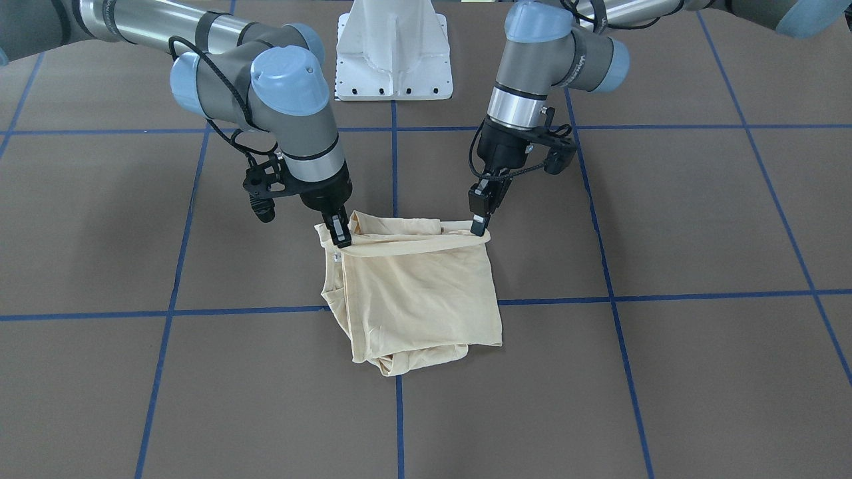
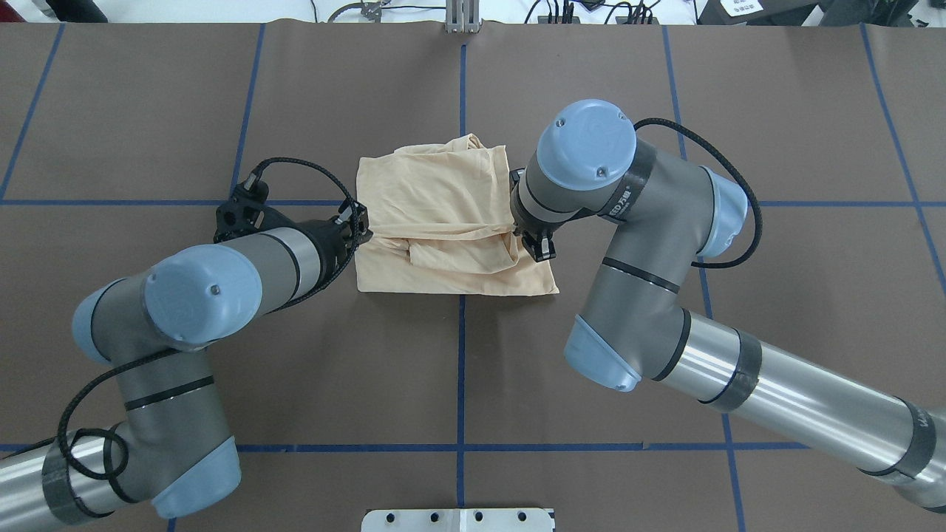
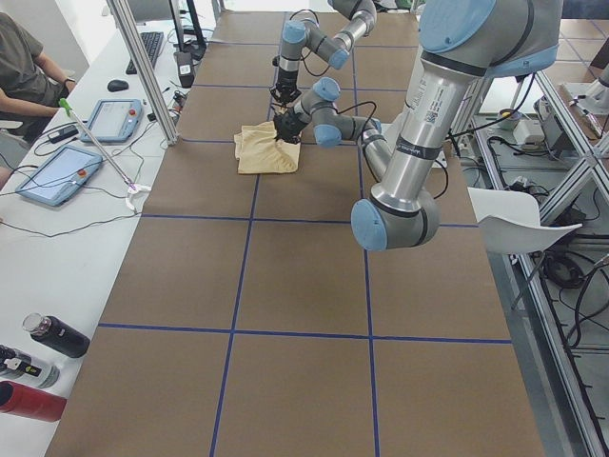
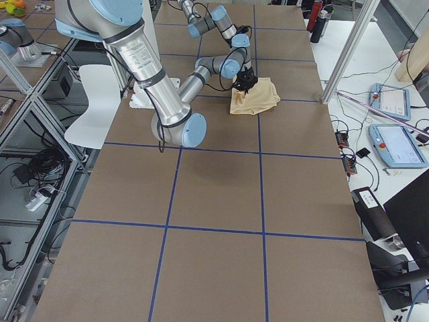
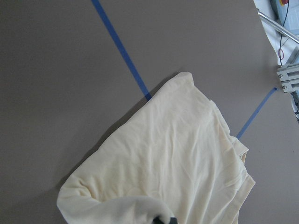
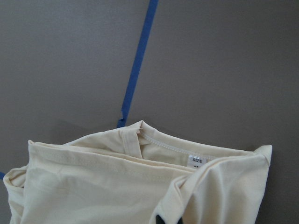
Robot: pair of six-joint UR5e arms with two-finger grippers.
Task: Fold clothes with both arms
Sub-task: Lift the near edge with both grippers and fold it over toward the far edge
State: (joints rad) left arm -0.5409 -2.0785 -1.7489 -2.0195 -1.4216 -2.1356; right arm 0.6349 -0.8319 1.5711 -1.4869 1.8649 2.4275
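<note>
Shirt [image 1: 426, 293]: pale cream, folded to a rough square, lying mid-table [image 1: 699, 219] across a blue tape line [image 1: 399, 412].

Front view: the right gripper [image 1: 340, 234] and the left gripper [image 1: 480, 225] each hold one robot-side corner. The fingers of both are pressed together on the fabric. A band of cloth runs stretched between them. The white base [image 1: 394, 60] stands behind, well apart.

Overhead view: the right arm [image 2: 650, 244] covers the shirt's edge on its side.

Side views: the shirt is small and far off, with both grippers on it. A person [image 3: 24, 67] sits at a side desk.

Left wrist view: the cloth is smooth and lightly creased.

Right wrist view: the neck opening shows a white label [image 6: 197, 161] reading "SIZE".
</note>
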